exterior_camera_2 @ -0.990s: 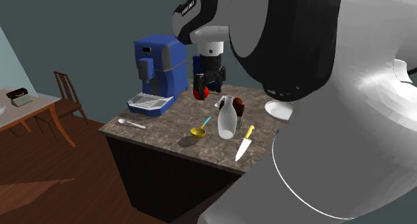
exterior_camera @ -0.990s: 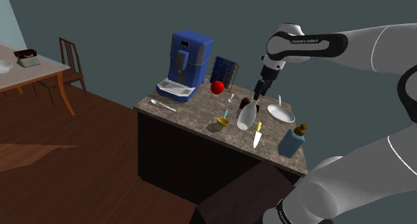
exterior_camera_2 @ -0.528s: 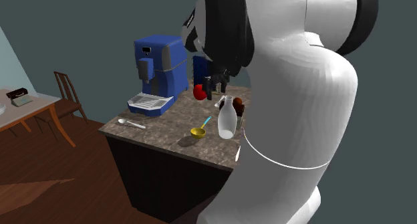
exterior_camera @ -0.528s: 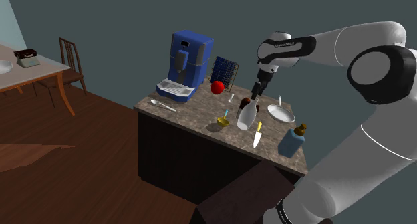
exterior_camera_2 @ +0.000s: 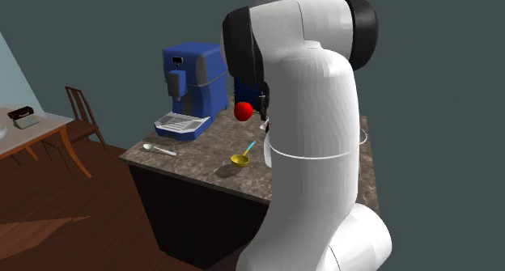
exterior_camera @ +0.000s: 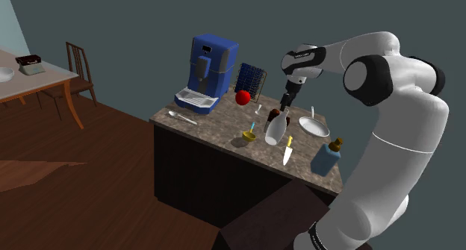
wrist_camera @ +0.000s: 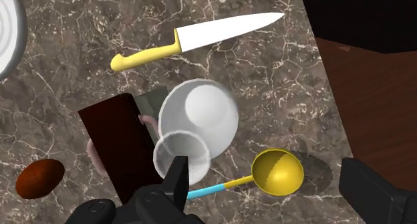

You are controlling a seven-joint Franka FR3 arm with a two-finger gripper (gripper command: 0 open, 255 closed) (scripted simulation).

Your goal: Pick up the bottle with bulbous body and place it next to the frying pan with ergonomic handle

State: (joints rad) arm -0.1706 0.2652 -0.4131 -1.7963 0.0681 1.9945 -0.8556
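The bulbous bottle [exterior_camera: 275,129] is pale and see-through and stands upright mid-counter. From above, its round body [wrist_camera: 200,116] and neck sit just off my left finger [wrist_camera: 178,179]. My gripper [exterior_camera: 284,107] hangs a little above and behind it, open, with nothing between the fingers. In the wrist view the gripper [wrist_camera: 263,169] has its fingers far apart, over the counter and the yellow pan's bowl. A white frying pan [exterior_camera: 314,126] lies to the bottle's right in the shoulder view. A small yellow pan with a cyan handle [exterior_camera: 249,135] lies to its left.
A yellow-handled knife [exterior_camera: 288,150], a dark brown box [wrist_camera: 120,146] and a brown lump [wrist_camera: 40,178] crowd the bottle. A blue coffee machine [exterior_camera: 213,66], dark rack [exterior_camera: 251,78], red apple [exterior_camera: 243,97], spoon [exterior_camera: 181,117] and blue bottle [exterior_camera: 327,157] share the stone counter [exterior_camera: 216,133].
The arm's upper links have swung across the middle of the counter in the second exterior view. The gripper has edged slightly toward the shoulder view's left above the bottle and stays open. Nothing on the counter moved.
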